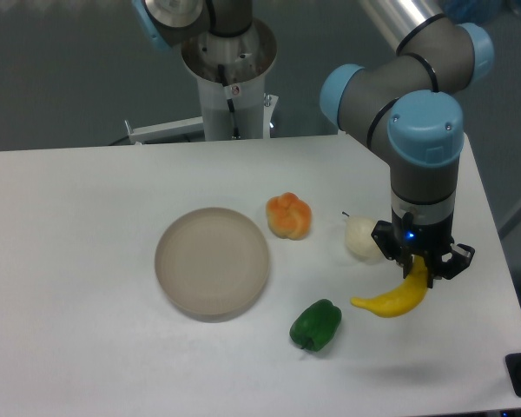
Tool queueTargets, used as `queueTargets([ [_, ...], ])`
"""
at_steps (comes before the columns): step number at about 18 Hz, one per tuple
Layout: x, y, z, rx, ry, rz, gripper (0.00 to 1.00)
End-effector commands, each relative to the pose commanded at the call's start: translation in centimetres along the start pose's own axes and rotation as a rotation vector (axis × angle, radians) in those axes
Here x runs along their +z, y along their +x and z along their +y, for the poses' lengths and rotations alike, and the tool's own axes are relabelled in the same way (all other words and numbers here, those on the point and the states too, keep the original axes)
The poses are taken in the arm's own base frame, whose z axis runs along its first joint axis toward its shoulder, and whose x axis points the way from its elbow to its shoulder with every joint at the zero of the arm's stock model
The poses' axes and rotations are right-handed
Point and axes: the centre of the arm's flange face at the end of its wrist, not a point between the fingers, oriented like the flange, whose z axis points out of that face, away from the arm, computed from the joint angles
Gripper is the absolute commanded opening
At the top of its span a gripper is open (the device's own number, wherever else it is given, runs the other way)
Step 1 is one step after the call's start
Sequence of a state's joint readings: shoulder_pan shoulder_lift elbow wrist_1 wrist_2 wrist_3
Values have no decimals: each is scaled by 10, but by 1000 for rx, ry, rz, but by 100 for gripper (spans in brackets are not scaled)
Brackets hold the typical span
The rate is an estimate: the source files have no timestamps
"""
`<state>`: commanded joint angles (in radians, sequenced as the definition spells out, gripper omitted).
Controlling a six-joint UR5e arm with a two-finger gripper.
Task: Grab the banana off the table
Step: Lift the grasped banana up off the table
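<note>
Right now I see my gripper (423,263) closed on the banana (392,298) at its upper right end, the 2 fingers pinching that end from either side near the right edge of the table (87,226). The banana's long axis runs on a diagonal, from the pinched end up at the right down to its free tip at the lower left, and that free tip points toward the green pepper (315,325). Its curve bows downward, toward the camera side. A soft shadow lies on the tabletop below and to the right of it, apart from the fruit, so I read the banana as raised off the surface. The pale round ball (362,236) sits just left of the gripper, very close to its left finger; I cannot tell whether they touch. The orange lobed fruit (289,215) lies further left, beside the round beige plate (212,261). The pepper is near the plate's lower right rim.
</note>
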<state>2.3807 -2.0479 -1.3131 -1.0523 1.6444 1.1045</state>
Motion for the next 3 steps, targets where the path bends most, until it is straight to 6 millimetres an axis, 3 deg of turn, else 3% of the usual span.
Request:
queueTargets([
  [3, -3, -1, 0, 0, 4, -5, 33],
])
